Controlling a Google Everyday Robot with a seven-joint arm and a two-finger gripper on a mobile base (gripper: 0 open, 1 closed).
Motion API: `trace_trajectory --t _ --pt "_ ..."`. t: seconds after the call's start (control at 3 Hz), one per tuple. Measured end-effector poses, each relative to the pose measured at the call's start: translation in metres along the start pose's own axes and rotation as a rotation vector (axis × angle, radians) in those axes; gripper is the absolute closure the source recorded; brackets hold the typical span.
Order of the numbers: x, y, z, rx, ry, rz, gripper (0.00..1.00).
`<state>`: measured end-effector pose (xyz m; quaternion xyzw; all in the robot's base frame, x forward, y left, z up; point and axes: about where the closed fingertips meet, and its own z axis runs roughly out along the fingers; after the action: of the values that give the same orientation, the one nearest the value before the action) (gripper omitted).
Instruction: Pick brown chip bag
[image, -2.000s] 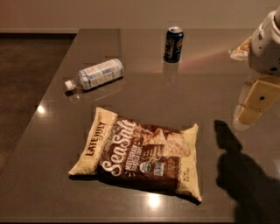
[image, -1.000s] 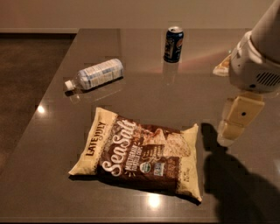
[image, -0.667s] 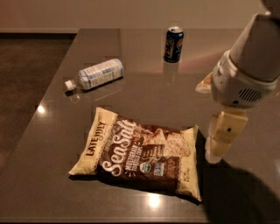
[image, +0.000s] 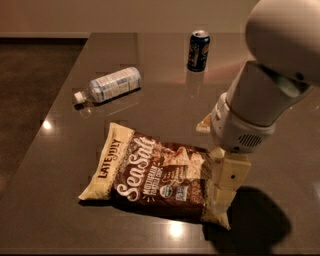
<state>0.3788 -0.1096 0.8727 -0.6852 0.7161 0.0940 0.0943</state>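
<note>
The brown chip bag (image: 150, 175) is dark brown with cream-yellow ends, white script and pale pictured chips. The cream-white hand (image: 226, 187) hangs over its unlettered end. The water bottle (image: 112, 84) is clear with a white-blue label, the can (image: 198, 51) dark blue, and the tabletop (image: 165, 107) glossy grey-brown.

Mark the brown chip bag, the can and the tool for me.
brown chip bag (image: 150, 175), camera view, on the "Sea Salt" lettering near its middle.
can (image: 198, 51), camera view, on its dark side wall.
tool (image: 222, 194), camera view, on its lower tip, at the bag's right end.
</note>
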Motion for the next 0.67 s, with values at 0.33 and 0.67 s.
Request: trace_trajectory --t 0.33,0.67 --pt "-0.0095 0.0046 0.0193 -0.032 0.022 -0.019 0.0" --pt "-0.018 0.0071 0.0277 -0.061 0.041 -0.026 0.16"
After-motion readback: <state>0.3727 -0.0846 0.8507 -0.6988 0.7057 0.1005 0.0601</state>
